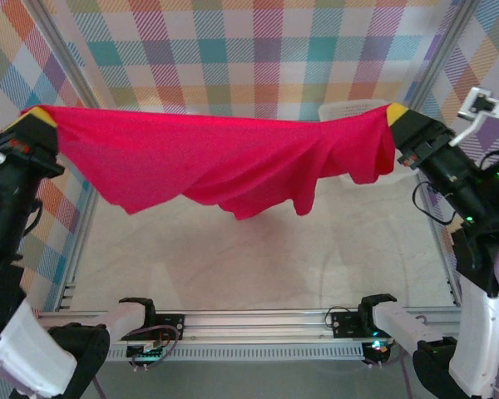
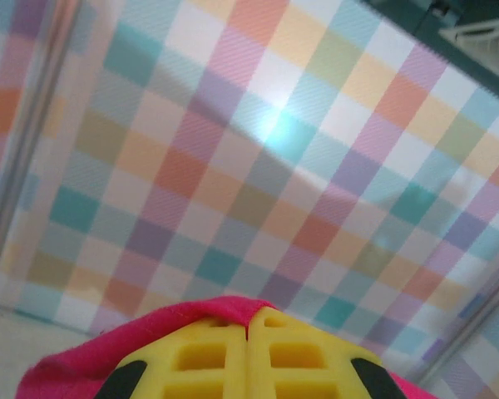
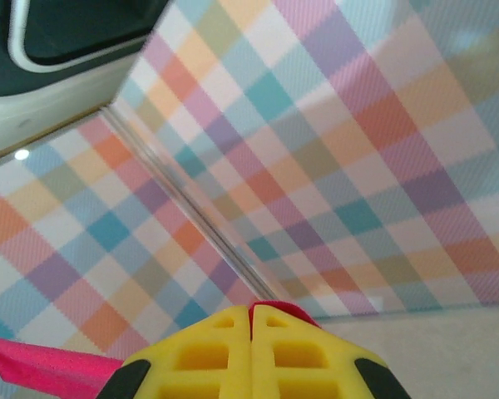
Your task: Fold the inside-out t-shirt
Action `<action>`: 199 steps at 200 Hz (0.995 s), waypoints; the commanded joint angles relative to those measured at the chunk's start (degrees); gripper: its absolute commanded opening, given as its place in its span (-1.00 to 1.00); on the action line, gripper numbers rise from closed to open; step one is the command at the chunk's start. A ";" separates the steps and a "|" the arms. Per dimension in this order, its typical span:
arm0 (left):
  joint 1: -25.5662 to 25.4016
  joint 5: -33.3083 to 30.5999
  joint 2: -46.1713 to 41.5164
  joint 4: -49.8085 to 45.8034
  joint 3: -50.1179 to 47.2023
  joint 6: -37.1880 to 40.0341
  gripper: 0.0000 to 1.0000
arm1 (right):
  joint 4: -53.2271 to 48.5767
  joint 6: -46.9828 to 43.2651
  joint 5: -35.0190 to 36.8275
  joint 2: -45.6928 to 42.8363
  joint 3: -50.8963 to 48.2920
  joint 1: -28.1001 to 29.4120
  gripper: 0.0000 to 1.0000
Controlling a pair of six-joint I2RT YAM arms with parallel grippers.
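Pale table, white basket at far right

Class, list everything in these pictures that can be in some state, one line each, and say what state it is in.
t-shirt: lifted clear of the table, stretched between both grippers, sagging in the middle, unfolded.
left gripper: shut on one end of the t-shirt.
right gripper: shut on the other end of the t-shirt.
white basket: upright behind the t-shirt, mostly hidden, contents not visible.
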 commanded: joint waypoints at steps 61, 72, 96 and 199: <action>0.93 -6.55 12.69 7.48 -9.87 6.89 -1.00 | 0.02 -6.57 3.56 19.44 6.62 0.09 -1.00; 1.45 -4.77 15.87 9.69 -14.96 6.37 -1.00 | 0.81 -6.22 2.62 23.40 6.00 0.21 -1.00; 4.35 0.60 24.73 15.82 -24.54 3.45 -1.00 | 1.86 -8.06 5.65 31.48 4.96 2.71 -1.00; 4.89 4.30 37.83 14.51 -42.79 -5.75 -0.10 | -21.14 -13.62 16.40 64.13 21.17 14.73 0.24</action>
